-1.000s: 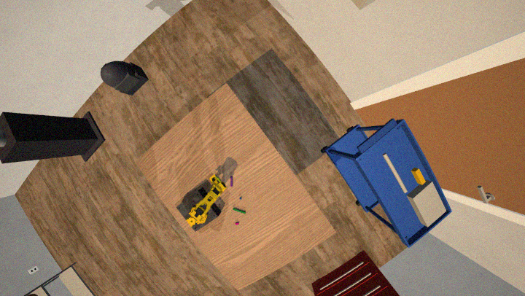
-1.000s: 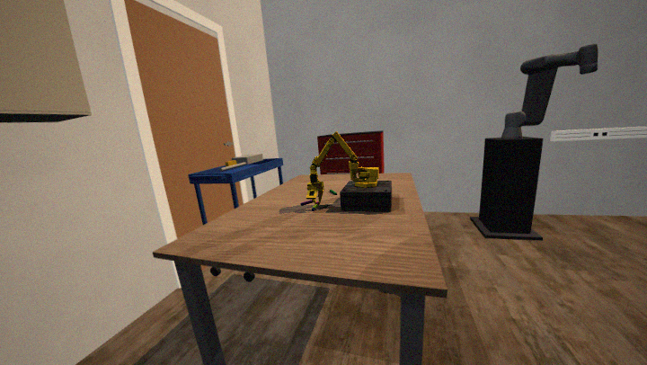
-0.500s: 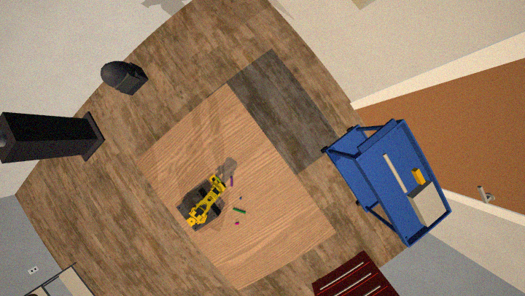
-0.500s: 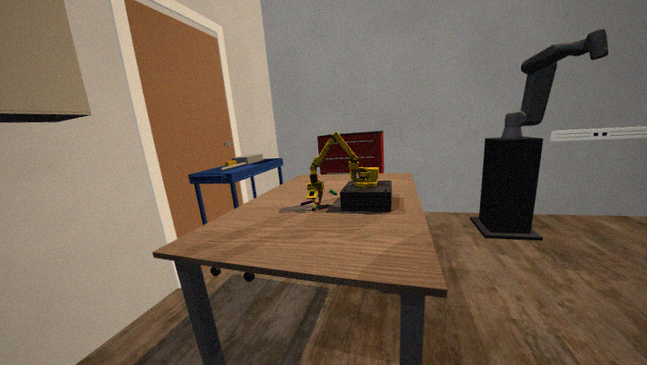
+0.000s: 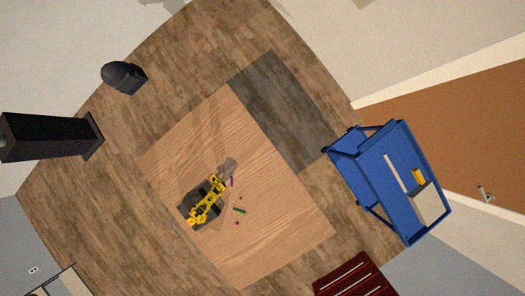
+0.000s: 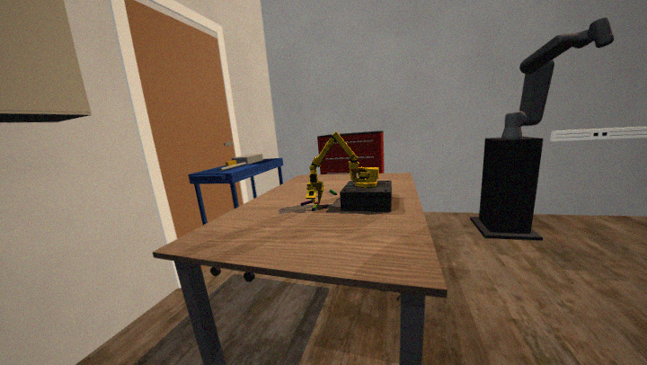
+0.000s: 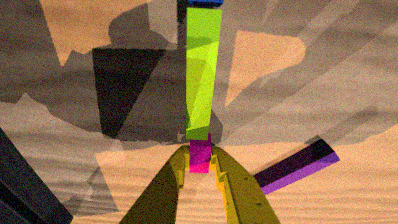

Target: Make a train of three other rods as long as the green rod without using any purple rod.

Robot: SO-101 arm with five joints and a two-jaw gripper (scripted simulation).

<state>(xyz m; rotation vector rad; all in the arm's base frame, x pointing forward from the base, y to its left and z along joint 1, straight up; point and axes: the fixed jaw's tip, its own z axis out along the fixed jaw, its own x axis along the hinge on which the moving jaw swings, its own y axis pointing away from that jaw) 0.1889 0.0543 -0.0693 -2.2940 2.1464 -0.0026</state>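
Observation:
In the wrist view my gripper (image 7: 201, 165) is shut on a short magenta rod (image 7: 200, 155), low over the table. A lime rod (image 7: 203, 75) lies straight ahead of it, its near end at the magenta rod. A blue rod (image 7: 205, 2) shows at the lime rod's far end, cut by the frame edge. A purple rod (image 7: 297, 166) lies to the right, apart from them. In the overhead view the gripper (image 5: 220, 182) is beside the purple rod (image 5: 232, 180). The green rod (image 5: 238, 210), a small blue rod (image 5: 240, 197) and another magenta rod (image 5: 237, 222) lie apart further along.
The arm's black base block (image 6: 366, 195) stands on the table next to the rods. A blue side table (image 5: 389, 176) stands off the table's edge. A big dark robot on a black pedestal (image 6: 510, 181) stands on the floor beyond.

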